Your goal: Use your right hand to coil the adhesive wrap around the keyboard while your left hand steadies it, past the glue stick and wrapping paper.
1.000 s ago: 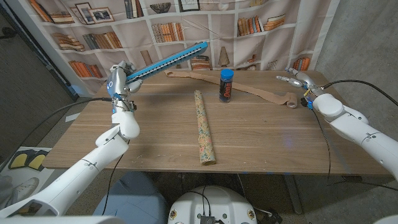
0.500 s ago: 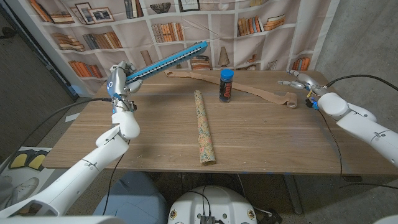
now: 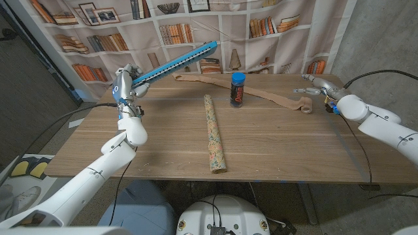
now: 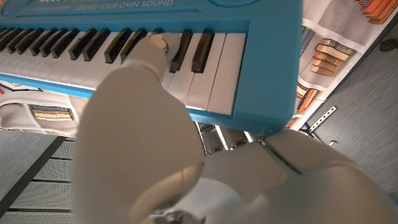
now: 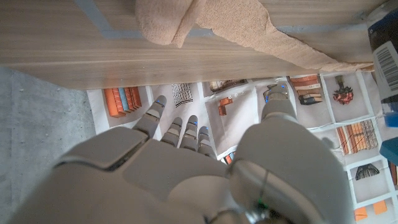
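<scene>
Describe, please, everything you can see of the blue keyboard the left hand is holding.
The keyboard is a long, slim toy of bright blue plastic with black and white keys and white lettering above them. The left hand grips one end, lifting it clear of the table; it slants up toward the bookshelf backdrop. Nothing else touches it.

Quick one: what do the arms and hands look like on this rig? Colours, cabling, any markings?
Both arms are glossy white, rounded shells with dark seams at the joints. The left hand is pale grey with a blue glowing ring beside it; the right hand is pale grey too. Black cables loop off both forearms. No markings are readable.
</scene>
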Robot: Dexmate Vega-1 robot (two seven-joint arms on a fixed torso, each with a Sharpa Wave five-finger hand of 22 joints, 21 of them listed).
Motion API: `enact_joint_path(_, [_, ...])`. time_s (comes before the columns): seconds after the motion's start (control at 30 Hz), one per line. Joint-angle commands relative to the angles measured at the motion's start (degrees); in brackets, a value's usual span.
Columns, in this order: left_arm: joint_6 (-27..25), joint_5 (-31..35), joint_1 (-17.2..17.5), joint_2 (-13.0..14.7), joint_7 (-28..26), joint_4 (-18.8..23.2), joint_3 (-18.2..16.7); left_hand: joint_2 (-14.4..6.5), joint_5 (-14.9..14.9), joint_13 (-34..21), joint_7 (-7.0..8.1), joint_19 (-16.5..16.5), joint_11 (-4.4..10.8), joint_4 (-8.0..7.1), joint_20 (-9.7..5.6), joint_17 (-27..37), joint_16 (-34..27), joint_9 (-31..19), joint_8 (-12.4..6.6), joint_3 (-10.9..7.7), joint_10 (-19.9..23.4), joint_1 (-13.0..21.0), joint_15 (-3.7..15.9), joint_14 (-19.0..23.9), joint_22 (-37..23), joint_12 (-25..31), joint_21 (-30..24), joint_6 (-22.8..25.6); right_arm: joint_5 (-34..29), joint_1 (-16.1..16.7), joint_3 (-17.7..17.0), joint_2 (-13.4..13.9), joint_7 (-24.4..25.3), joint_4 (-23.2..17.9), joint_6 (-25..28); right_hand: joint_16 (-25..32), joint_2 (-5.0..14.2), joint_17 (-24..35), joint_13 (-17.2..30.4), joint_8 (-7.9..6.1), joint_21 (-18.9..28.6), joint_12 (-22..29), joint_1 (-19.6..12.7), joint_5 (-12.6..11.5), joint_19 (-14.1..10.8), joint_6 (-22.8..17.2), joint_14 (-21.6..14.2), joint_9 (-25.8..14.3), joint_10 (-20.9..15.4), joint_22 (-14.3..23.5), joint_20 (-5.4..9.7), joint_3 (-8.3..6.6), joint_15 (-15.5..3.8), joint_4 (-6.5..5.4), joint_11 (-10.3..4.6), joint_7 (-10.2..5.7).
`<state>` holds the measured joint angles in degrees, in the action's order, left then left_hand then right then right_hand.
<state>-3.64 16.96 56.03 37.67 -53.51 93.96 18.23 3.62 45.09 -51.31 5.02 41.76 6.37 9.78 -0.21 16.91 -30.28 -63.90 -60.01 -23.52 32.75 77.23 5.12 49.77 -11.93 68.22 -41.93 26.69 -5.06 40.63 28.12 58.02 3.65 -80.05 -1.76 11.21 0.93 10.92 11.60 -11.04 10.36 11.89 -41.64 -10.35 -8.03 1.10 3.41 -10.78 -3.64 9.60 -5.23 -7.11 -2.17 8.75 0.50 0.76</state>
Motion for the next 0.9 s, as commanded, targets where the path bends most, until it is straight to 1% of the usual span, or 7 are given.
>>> enact_joint_path(0.03, [0.0, 0.4, 0.5, 0.0, -0.3, 0.4, -0.1, -2.5, 13.4, -18.0, 0.29, 11.9, 1.12, -1.38, -11.54, 28.7, -18.4, 0.0, -0.57, -1.45, 1.0, -0.3, 6.5, 17.4, -27.0, 14.7, -27.8, 0.2, -6.4, -1.3, 2.1, 2.4, -3.1, -2.6, 4.3, 0.3, -0.55, 0.1, 0.2, -0.43, 0.3, 0.1, 0.1, -0.2, -0.3, -0.4, 0.0, -0.4, 0.0, 0.0, -0.35, 0.1, -0.15, -0.25, 0.67, 0.6])
enact_joint_path(0.1, [-0.1, 0.5, 0.5, 0.0, -0.3, 0.5, -0.1, -2.6, 13.4, -17.8, 0.41, 11.8, 0.96, -1.4, -11.41, 28.5, -18.3, 0.0, -0.65, -1.42, 1.1, -0.3, 6.49, 17.5, -27.0, 14.6, -27.9, 0.1, -7.5, -1.5, 2.4, 2.8, -3.6, -3.0, 5.0, 0.2, -0.58, 0.1, 0.2, -0.77, 0.2, 0.0, 0.3, -0.2, 0.1, -1.2, 0.3, -0.4, 0.2, 0.0, -0.55, 0.15, 0.27, -0.38, 0.93, 0.74])
enact_joint_path(0.17, [0.0, 0.5, 0.6, 0.0, -0.3, 0.5, -0.1, -2.5, 13.5, -18.1, 0.33, 11.7, 1.09, -1.37, -11.43, 28.8, -18.4, 0.0, -0.69, -1.57, 1.0, -0.3, 6.44, 17.4, -27.0, 14.8, -27.8, 0.1, -7.8, -1.6, 2.5, 2.9, -4.1, -3.0, 5.3, 0.2, -0.59, 0.1, 0.2, -1.09, 0.1, -0.1, 0.4, -0.2, 0.3, -2.1, 0.5, -0.5, 0.5, 0.0, -1.39, 0.2, 0.52, -0.51, 0.98, 0.45])
enact_joint_path(0.27, [-0.1, 0.6, 0.7, 0.1, -0.4, 0.6, -0.2, -2.5, 13.5, -18.6, 0.29, 11.9, 1.07, -1.41, -11.54, 28.8, -18.5, 0.1, -0.71, -1.51, 0.9, -0.4, 6.52, 17.5, -27.0, 15.2, -28.0, 0.2, -9.2, -2.0, 3.0, 3.3, -4.9, -3.4, 6.0, 0.2, -0.63, 0.1, 0.2, -0.97, 0.3, -0.2, 0.5, -0.2, 0.0, -2.0, 0.4, -0.5, 0.7, 0.0, -2.21, 0.25, 1.03, -0.6, 1.37, 0.7])
enact_joint_path(0.43, [-0.3, 0.6, 1.0, 0.1, -0.5, 1.0, -0.4, -2.5, 13.5, -17.7, 0.36, 11.8, 0.95, -1.39, -11.55, 28.7, -18.6, 0.2, -0.89, -1.5, 1.1, -0.4, 6.51, 17.5, -27.0, 15.0, -28.0, 0.1, -10.3, -2.2, 3.3, 3.7, -6.0, -3.9, 6.6, 0.3, -0.74, 0.1, 0.2, -0.68, 0.3, -0.2, 0.7, -0.2, -0.1, -1.3, 0.1, -0.5, 0.9, 0.0, -2.31, 0.34, 1.61, -0.69, 1.93, 1.69])
enact_joint_path(0.6, [-0.5, 0.8, 1.4, 0.0, -0.7, 1.5, -0.5, -2.5, 13.5, -18.1, 0.44, 11.9, 0.98, -1.29, -11.63, 28.6, -18.6, 0.1, -1.06, -1.49, 0.9, -0.3, 6.58, 17.5, -27.0, 15.3, -28.1, 0.1, -12.3, -2.6, 3.9, 4.2, -7.1, -4.3, 7.1, 0.3, -0.81, 0.1, 0.3, -0.57, 0.3, -0.2, 0.8, -0.2, -0.1, -1.0, 0.1, -0.6, 1.0, 0.0, -2.41, 0.4, 1.68, -0.75, 1.99, 2.19])
enact_joint_path(0.9, [-1.1, 1.0, 2.5, 0.1, -1.0, 2.5, -0.9, -2.5, 13.5, -18.6, 0.59, 11.8, 1.0, -1.4, -11.63, 28.4, -18.6, 0.5, -1.17, -1.44, 0.7, -0.5, 6.57, 17.6, -26.8, 15.9, -28.1, 0.2, -15.3, -3.3, 4.9, 4.8, -9.5, -5.0, 8.3, 0.5, -0.88, 0.1, 0.3, -0.47, 0.4, -0.2, 1.0, -0.2, -0.5, -0.6, -0.3, -0.6, 1.0, 0.0, -2.4, 0.48, 1.52, -0.85, 1.79, 2.06])
